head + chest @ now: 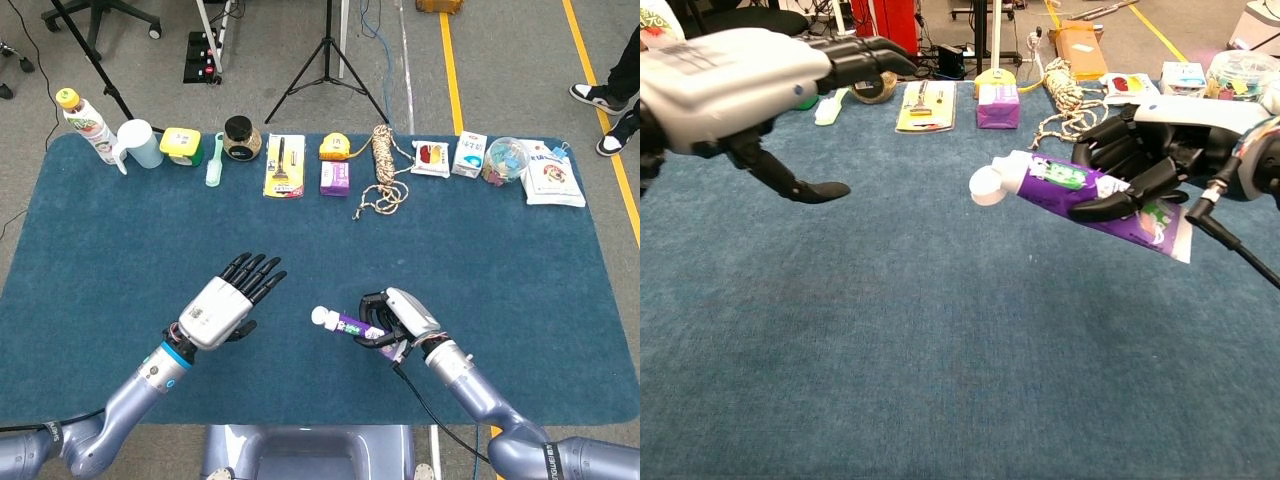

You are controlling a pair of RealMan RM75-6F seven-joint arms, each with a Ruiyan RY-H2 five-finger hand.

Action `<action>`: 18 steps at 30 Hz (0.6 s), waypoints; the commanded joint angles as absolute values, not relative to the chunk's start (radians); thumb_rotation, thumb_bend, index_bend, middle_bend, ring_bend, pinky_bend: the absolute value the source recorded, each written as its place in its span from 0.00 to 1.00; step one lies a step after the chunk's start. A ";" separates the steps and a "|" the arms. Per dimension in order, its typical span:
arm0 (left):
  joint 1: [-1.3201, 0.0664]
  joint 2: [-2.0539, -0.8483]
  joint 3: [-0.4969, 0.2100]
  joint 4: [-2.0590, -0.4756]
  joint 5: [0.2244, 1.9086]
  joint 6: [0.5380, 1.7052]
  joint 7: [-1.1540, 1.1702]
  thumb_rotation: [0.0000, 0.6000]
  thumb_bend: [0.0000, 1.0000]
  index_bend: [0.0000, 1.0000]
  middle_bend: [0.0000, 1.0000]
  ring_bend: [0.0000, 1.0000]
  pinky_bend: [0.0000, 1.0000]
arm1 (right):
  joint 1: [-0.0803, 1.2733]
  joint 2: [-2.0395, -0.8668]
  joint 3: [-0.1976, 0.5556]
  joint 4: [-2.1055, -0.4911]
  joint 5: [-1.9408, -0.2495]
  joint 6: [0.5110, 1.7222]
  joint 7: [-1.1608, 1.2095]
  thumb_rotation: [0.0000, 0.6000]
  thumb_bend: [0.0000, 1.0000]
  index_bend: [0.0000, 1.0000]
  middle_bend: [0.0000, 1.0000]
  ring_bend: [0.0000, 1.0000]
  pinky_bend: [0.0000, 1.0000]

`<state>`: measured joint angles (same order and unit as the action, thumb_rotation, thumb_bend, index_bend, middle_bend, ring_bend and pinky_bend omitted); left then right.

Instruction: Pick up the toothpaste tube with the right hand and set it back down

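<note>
My right hand (400, 318) (1160, 145) grips the toothpaste tube (345, 324) (1080, 192), a purple tube with a white cap pointing to the left. In the chest view the tube hangs clear above the blue table cloth, tilted slightly with its cap end higher. The black fingers wrap over its middle and the thumb presses across its near side. My left hand (228, 300) (750, 80) hovers to the left of the tube with its fingers spread straight and nothing in it.
Along the far edge of the blue table (120, 230) lies a row of items: a bottle (85, 122), a cup (140, 143), a jar (241, 137), a yellow card (284, 166), a purple box (335, 177), a rope coil (385, 165), and packets (552, 180).
</note>
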<state>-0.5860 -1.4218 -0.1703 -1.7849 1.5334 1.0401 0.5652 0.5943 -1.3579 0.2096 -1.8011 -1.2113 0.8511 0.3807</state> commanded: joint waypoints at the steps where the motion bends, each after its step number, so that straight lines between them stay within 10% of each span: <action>1: -0.614 -1.461 -0.174 -1.756 1.524 1.031 0.598 0.93 0.26 0.00 0.00 0.00 0.06 | 0.600 -1.361 0.214 -1.808 -1.206 0.845 0.389 1.00 0.25 0.80 0.76 0.83 0.96; 18: -0.673 -1.607 -0.178 -1.629 1.542 1.098 0.550 0.93 0.26 0.00 0.00 0.00 0.05 | 0.625 -1.370 0.235 -1.834 -1.209 0.803 0.471 1.00 0.25 0.80 0.76 0.82 0.96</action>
